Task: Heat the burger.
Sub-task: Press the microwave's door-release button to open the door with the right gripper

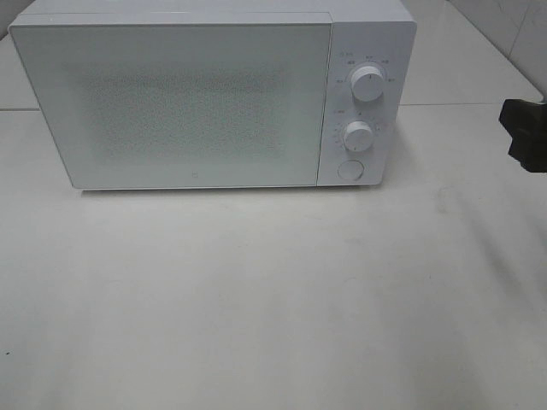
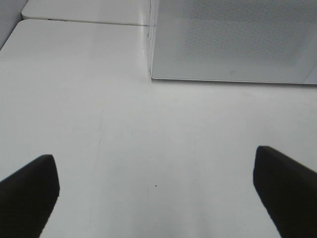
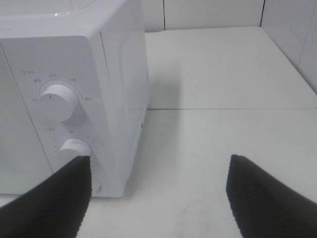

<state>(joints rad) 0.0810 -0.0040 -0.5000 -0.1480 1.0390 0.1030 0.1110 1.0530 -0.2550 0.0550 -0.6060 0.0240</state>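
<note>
Microwave (image 1: 188,102) closed, right claw (image 3: 158,166) spread wide

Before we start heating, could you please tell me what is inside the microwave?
The door of the microwave is shut; its speckled window shows nothing behind it, so any contents are hidden.

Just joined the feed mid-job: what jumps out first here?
A big white microwave sits at the back of the table, door shut, two knobs on its right panel. The black right gripper hangs open at the right edge of the high view. No burger shows anywhere.
</note>
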